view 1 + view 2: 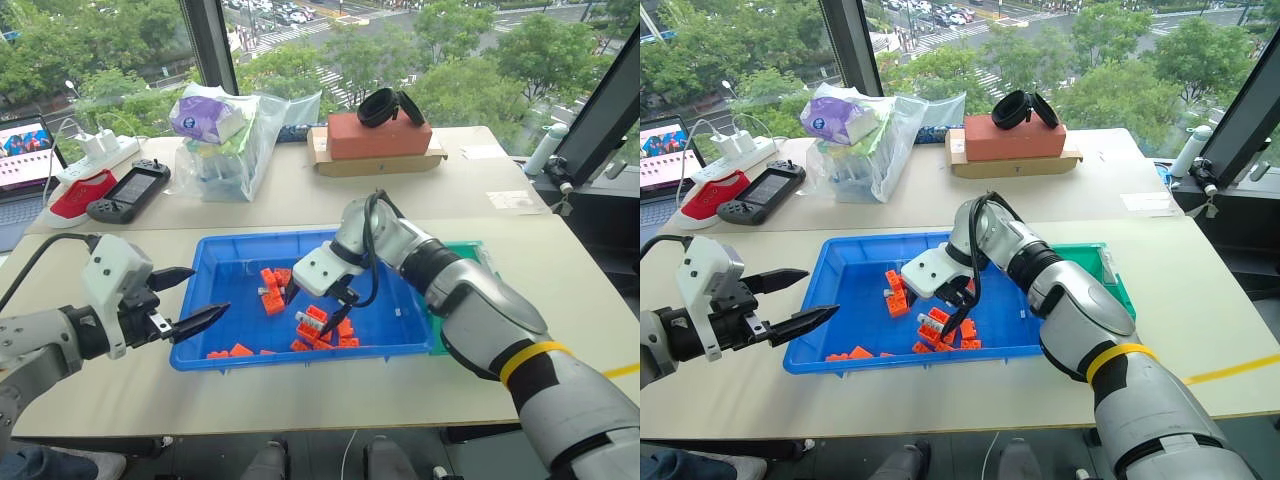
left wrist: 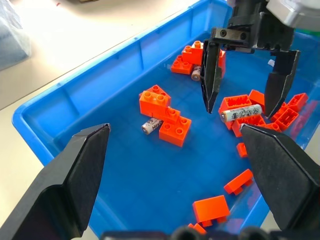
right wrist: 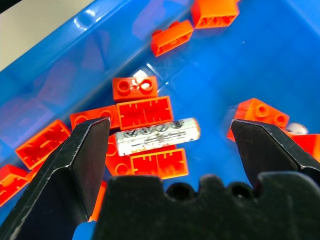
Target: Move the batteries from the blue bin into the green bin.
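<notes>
Fingers first: in the left eye view my right gripper (image 1: 318, 297) points down into the blue bin (image 1: 225, 262), its two black fingers spread wide over a heap of orange blocks (image 1: 322, 330), holding nothing. My left gripper (image 1: 192, 297) hovers at the bin's left rim, fingers wide as well, nothing between them. The green bin (image 1: 468, 256) peeks out behind my right forearm, just beside the blue bin's right end, both on the pale counter (image 1: 300, 395).

Right eye view: same picture, and here more of the green bin's rim (image 1: 1118, 283) shows past the arm.

Left wrist view: I look between my own spread fingers (image 2: 65, 180) into the blue tray. The right gripper hangs straddling a battery (image 2: 241, 113) that lies on orange blocks. A second battery (image 2: 151, 125) lies against another clump of blocks, and a third (image 2: 196, 73) sits further back among more blocks.

Right wrist view: the battery (image 3: 157, 136) lies flat across orange blocks, between my open fingertips (image 3: 92, 145), nearer one of them; I cannot tell whether it touches.
</notes>
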You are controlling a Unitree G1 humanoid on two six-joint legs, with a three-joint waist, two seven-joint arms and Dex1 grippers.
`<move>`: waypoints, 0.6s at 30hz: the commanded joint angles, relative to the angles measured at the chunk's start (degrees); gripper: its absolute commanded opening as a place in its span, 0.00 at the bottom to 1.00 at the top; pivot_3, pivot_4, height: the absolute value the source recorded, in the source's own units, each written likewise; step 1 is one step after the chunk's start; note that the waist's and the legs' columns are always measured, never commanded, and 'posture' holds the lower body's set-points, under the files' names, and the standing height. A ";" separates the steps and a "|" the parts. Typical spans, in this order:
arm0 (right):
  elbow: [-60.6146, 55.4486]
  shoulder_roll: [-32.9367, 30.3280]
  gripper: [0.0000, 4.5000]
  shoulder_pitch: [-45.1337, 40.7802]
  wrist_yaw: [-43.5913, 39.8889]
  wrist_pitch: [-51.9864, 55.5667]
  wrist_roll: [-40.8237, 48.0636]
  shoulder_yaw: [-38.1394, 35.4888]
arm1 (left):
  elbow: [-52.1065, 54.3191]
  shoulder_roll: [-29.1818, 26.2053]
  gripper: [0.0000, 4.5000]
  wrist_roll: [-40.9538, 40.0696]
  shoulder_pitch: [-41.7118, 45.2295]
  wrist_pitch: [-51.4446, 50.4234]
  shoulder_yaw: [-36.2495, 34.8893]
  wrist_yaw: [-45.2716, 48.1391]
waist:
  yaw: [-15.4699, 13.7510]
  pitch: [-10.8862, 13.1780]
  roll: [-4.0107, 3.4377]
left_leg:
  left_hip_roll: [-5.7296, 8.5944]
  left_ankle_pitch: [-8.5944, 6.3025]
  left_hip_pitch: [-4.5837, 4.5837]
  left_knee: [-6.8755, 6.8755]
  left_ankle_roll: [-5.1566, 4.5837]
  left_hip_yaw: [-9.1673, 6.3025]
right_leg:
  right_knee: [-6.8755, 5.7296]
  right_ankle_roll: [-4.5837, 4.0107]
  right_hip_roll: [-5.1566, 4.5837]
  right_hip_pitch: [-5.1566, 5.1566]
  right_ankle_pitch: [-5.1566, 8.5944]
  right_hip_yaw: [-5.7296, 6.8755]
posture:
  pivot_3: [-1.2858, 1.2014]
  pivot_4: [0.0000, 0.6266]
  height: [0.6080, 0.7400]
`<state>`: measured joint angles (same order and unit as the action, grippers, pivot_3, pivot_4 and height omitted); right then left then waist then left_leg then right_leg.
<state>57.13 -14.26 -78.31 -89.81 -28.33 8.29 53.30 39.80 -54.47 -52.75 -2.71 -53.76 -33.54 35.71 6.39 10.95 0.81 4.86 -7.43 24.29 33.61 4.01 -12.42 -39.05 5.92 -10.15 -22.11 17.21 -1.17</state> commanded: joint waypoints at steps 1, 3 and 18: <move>-0.11 0.26 0.88 -1.77 -2.69 -1.12 1.90 0.80 | 1.70 -0.85 1.00 -1.61 0.21 -0.29 -2.47 -0.68 | 0.02 0.00 0.00 | 0.00 0.00 0.00 0.00 0.00 0.00 | 0.00 0.00 0.00 -0.01 0.00 0.00 | 0.52 0.24 1.00; 0.28 0.30 0.76 -1.97 -2.69 -1.40 2.00 1.48 | 1.25 -1.02 1.00 -1.58 0.52 -0.12 -2.16 -0.85 | 0.04 0.00 0.00 | 0.00 0.00 0.00 0.00 0.00 0.00 | 0.00 0.00 0.00 -0.01 0.00 -0.01 | 0.52 0.24 1.00; -9.09 -10.28 0.57 -8.74 -2.69 6.90 20.09 5.87 | -4.06 -1.86 1.00 3.03 6.60 3.92 4.96 0.99 | -0.05 0.01 -0.01 | 0.00 0.03 0.01 -0.08 0.04 0.00 | -0.02 0.00 0.01 -0.04 0.00 -0.02 | 0.52 0.24 1.00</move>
<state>52.46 -21.99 -83.94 -89.85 -24.99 21.83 59.96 35.93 -55.92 -50.70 2.47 -51.82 -29.22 36.09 6.34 10.96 0.80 4.86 -7.40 24.30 33.52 4.06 -12.42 -39.07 5.91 -10.14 -22.16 17.21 -1.19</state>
